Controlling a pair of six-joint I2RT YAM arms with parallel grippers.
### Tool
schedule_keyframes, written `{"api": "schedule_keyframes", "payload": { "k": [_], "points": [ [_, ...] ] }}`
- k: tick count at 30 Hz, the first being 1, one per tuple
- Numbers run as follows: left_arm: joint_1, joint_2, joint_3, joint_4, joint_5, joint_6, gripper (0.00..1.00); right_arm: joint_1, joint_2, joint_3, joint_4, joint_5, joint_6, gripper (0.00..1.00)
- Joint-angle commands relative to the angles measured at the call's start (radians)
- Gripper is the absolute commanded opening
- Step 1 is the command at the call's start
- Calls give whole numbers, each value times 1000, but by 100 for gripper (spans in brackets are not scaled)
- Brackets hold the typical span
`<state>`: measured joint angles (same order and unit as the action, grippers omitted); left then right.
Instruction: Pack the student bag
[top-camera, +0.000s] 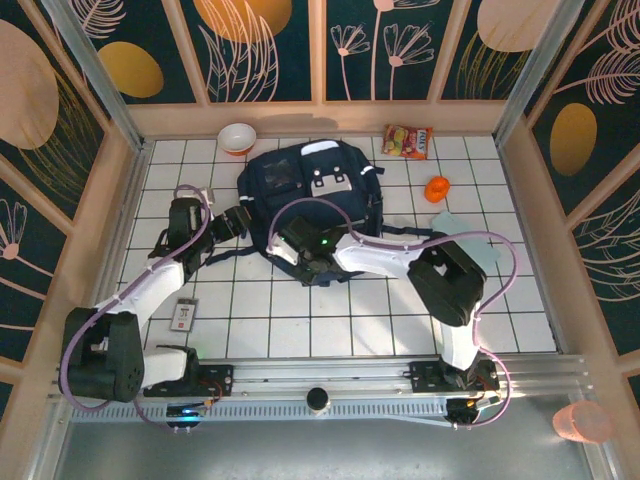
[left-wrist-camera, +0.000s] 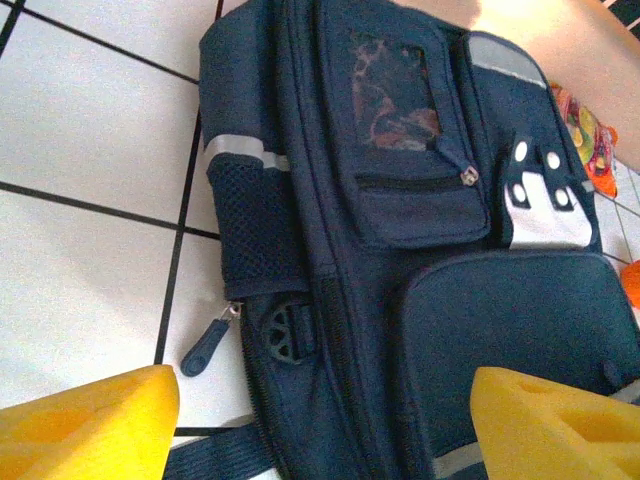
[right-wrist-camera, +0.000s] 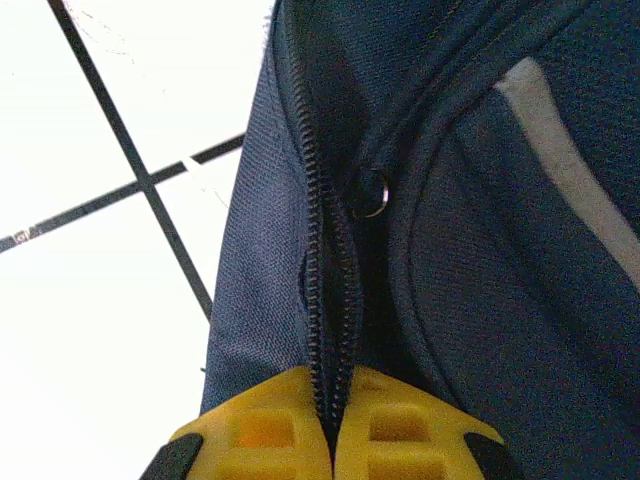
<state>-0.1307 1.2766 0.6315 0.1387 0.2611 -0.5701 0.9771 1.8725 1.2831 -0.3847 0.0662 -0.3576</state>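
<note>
Looking down from overhead, you are seeing one student bag (top-camera: 310, 190) lying flat toward the far middle of the white tiled table (top-camera: 400, 310), with the right arm covering part of its near edge. Your right gripper (right-wrist-camera: 337, 390) is sitting at that near-left edge, its two yellow fingers clenching together on the bag's zip seam (right-wrist-camera: 325, 250). The teeth are running down between the pads, and how much fabric is being caught is hard to make out. Your left gripper (top-camera: 237, 222) is hovering just beside the bag's left side, released, with its two fingers (left-wrist-camera: 90, 420) standing wide apart and cut off by the bottom of the frame. The left wrist view is giving you one zip pull (left-wrist-camera: 210, 345) lying on the tile, one black buckle (left-wrist-camera: 285, 330) and one clear pocket window (left-wrist-camera: 392, 95) with blurry contents. The right wrist view is giving you one small metal ring (right-wrist-camera: 372, 195). Overhead, one bowl (top-camera: 237, 137), one snack packet (top-camera: 408, 141), one small orange object (top-camera: 437, 188) and one small card (top-camera: 184, 315) are lying apart from the bag.
</note>
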Motion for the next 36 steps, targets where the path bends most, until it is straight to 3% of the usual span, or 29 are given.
{"api": "schedule_keyframes", "payload": {
  "k": [1, 8, 12, 20, 27, 36],
  "points": [
    [5, 10, -19, 55, 72, 9, 75, -51, -169, -10, -11, 9, -50, 0],
    [6, 27, -42, 160, 316, 127, 74, -219, -414, -3, 38, -245, -132, 0],
    [6, 19, -97, 272, 372, 246, 73, -252, -443, 17, -8, -259, -216, 0],
    [3, 75, -109, 363, 412, 419, 66, -269, -441, 51, -49, -265, -258, 0],
    [3, 214, 2, 321, 377, 401, 64, -269, -445, 67, -32, -259, -259, 0],
    [-25, 354, 57, 404, 378, 387, 54, -270, -451, 79, -16, -237, -251, 0]
  ]
}}
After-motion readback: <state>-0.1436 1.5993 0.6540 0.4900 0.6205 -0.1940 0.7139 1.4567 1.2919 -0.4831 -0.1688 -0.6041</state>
